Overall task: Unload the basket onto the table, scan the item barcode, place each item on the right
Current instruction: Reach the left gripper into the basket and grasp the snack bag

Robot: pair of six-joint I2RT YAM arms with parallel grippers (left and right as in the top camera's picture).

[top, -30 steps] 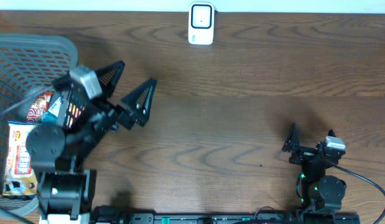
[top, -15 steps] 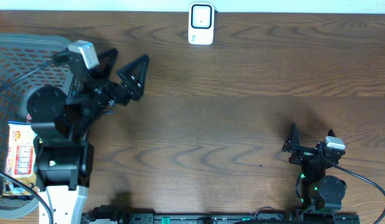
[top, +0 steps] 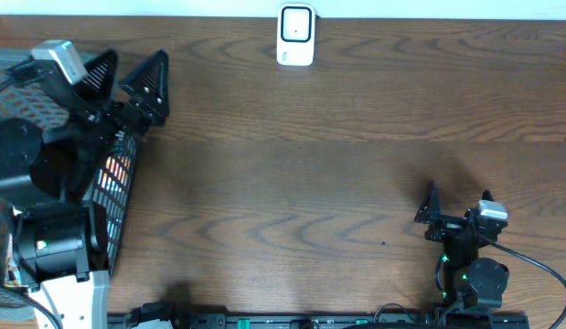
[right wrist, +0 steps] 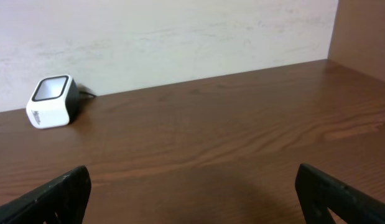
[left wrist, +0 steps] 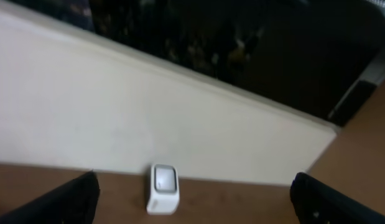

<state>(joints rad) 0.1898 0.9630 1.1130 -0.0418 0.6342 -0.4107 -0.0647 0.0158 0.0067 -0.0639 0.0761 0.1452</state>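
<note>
The white barcode scanner (top: 295, 35) stands at the table's far edge, against the wall; it also shows as the scanner (left wrist: 163, 186) in the left wrist view and the scanner (right wrist: 52, 99) in the right wrist view. My left gripper (top: 127, 78) hangs open and empty over the far right corner of the grey mesh basket (top: 121, 196). Of the item I see only an orange patch of packaging (top: 109, 174) through the mesh; the left arm hides the rest. My right gripper (top: 458, 203) rests open and empty near the front right.
The basket fills the table's left end, with the left arm's bulk over it. A pale wall (right wrist: 180, 31) runs behind the scanner. Brown wooden tabletop (top: 337, 174) lies between the two arms.
My left arm has swung left and toward the back, carrying its open gripper from the table beside the basket to above the basket's far corner. The right arm has not moved.
</note>
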